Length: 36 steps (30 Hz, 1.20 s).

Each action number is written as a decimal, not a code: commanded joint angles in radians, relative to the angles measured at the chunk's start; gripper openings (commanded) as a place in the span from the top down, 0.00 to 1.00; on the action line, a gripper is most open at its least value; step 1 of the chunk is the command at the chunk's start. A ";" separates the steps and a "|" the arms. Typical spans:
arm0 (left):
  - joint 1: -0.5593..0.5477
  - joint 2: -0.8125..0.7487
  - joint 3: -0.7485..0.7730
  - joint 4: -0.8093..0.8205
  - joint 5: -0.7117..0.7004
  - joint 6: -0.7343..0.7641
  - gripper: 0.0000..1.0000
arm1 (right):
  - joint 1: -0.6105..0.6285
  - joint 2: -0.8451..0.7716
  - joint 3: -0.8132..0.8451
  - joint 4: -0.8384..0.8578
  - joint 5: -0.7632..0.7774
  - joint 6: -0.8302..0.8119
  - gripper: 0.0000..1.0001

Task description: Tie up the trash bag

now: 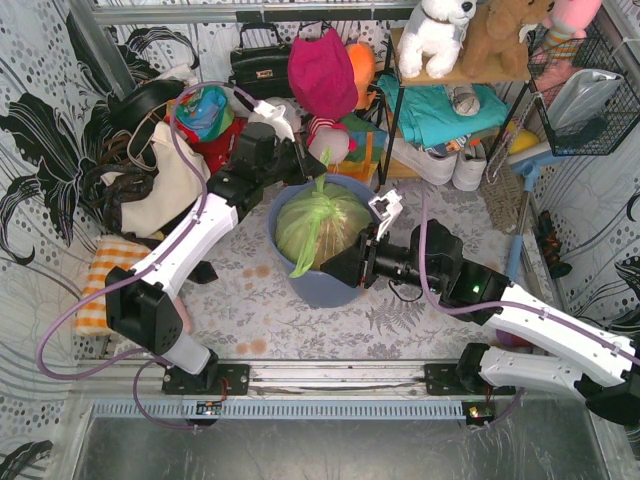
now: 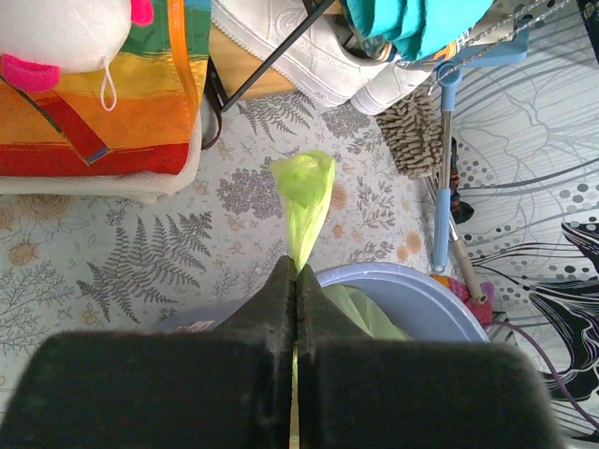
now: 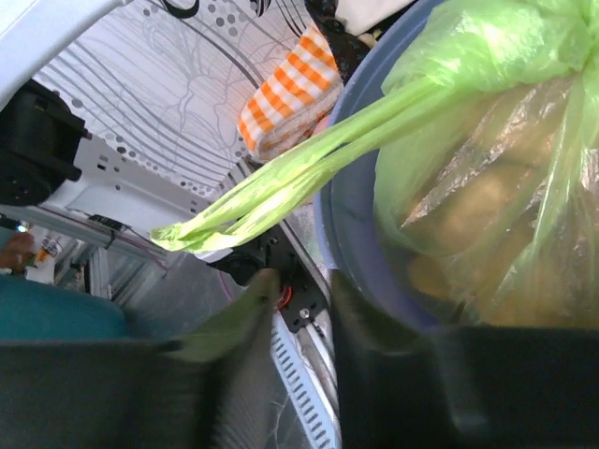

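Jaws of the left gripper (image 2: 296, 276) are pressed together on a thin tail (image 2: 304, 187) of the trash bag (image 1: 322, 225). That twisted strip stands up beyond them, past the far rim of the bin (image 1: 318, 287).

The bag sits in this blue-grey bin in the middle of the bench (image 1: 250, 310) and bulges above the rim. Its pale green film is gathered at the top, and crumpled brown paper shows through.

A second tail (image 3: 281, 182) hangs out over the near side of the bin. The right gripper (image 3: 299, 281) is just beneath it with its jaws a little apart, and the strip runs loose above them. A greenish blur on one finger is too soft to read as a hold.

An orange-and-white checked cloth (image 1: 100, 280) lies at the left edge of the bench. Behind the bin stands a shelf rack (image 1: 395, 120) with white shoes (image 2: 309, 47) low down and stuffed toys (image 1: 440, 30) on top. A blue-handled brush (image 2: 442, 168) leans to the right of the bin. Handbags and clothes are heaped at the far left.
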 commanded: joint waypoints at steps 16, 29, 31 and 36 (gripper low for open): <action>0.006 -0.018 0.014 0.050 0.025 -0.002 1.00 | 0.016 0.020 0.043 0.208 -0.351 -1.336 0.01; 0.006 -0.020 0.019 0.054 0.026 -0.002 1.00 | 0.016 0.166 0.121 0.273 -0.343 -1.491 0.97; 0.007 -0.022 0.033 0.053 0.017 0.002 1.00 | 0.017 0.165 0.134 0.303 -0.337 -1.442 1.00; 0.011 -0.025 0.131 0.031 -0.011 0.020 1.00 | 0.014 0.129 0.208 0.307 -0.390 -1.291 1.00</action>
